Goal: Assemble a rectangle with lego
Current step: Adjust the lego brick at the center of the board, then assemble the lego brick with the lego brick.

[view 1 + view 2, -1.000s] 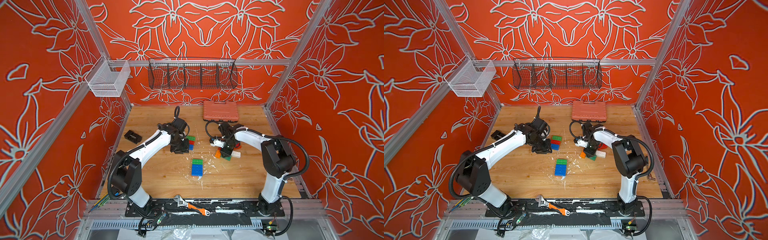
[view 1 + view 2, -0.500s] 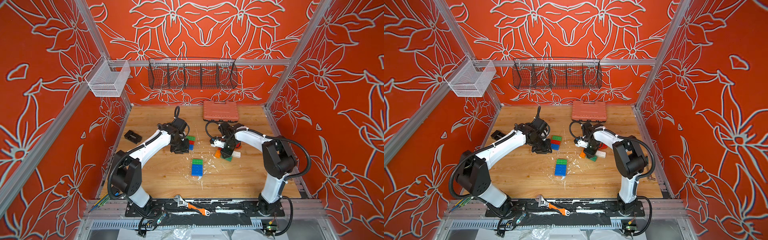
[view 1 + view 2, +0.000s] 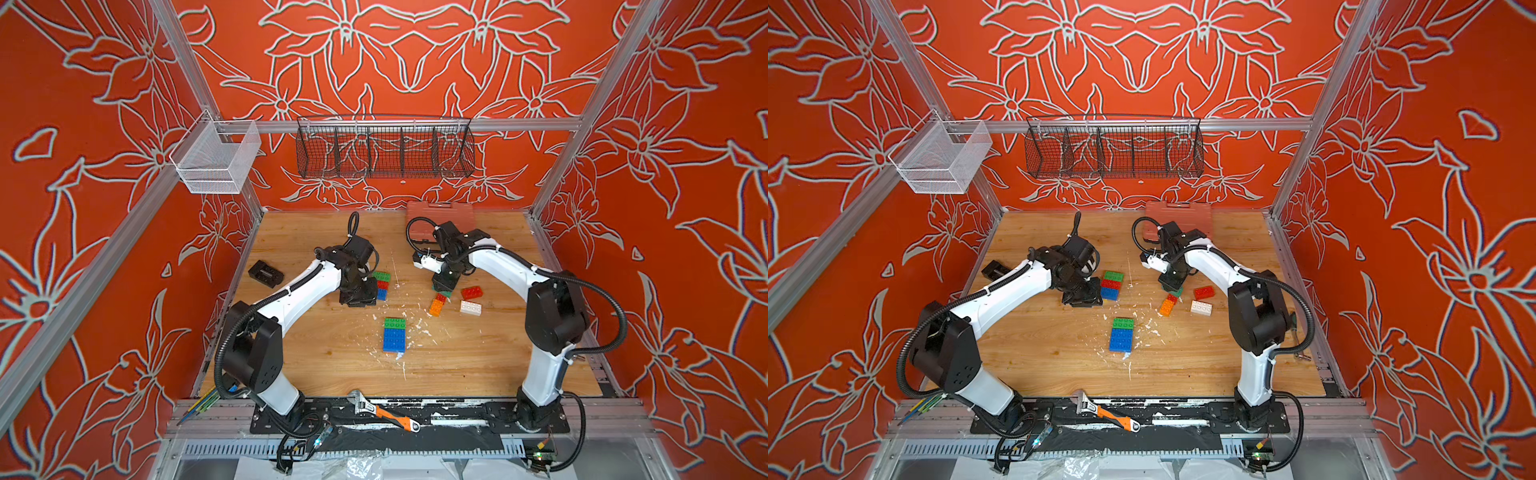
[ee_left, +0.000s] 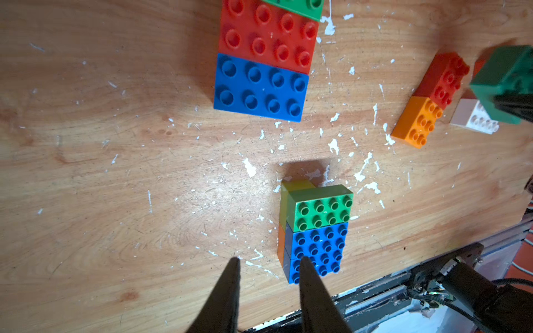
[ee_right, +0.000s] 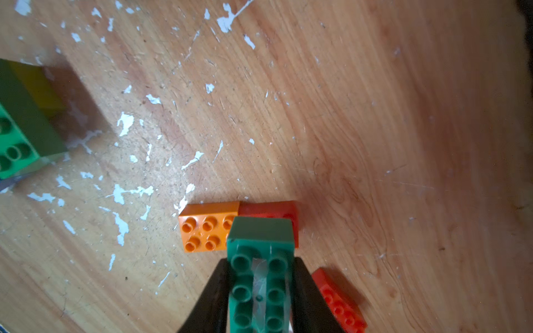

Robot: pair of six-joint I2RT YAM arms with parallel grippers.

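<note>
My right gripper (image 5: 261, 261) is shut on a dark green lego brick (image 5: 261, 236), studs toward the camera, held above an orange-and-red pair (image 5: 209, 227); in a top view the gripper (image 3: 445, 282) hangs just behind that pair (image 3: 437, 305). A red brick (image 3: 471, 292) and a white brick (image 3: 470, 308) lie beside it. A two-layer block with green and blue on top (image 3: 394, 334) sits mid-table. My left gripper (image 4: 269, 261) is open and empty, next to a flat green, red and blue row (image 3: 381, 284) whose blue brick (image 4: 261, 88) shows in the left wrist view.
A salmon tool case (image 3: 439, 210) lies at the back behind the right arm. A black block (image 3: 266, 273) sits at the left edge. A wrench (image 3: 382, 413) rests on the front rail. White flecks litter the wooden table (image 3: 316, 357). A black wire basket hangs on the back rail, a white one on the left rail.
My right gripper has lifted and drawn back from the loose bricks with the dark green brick, uncovering the red and white bricks. The left arm has not moved.
</note>
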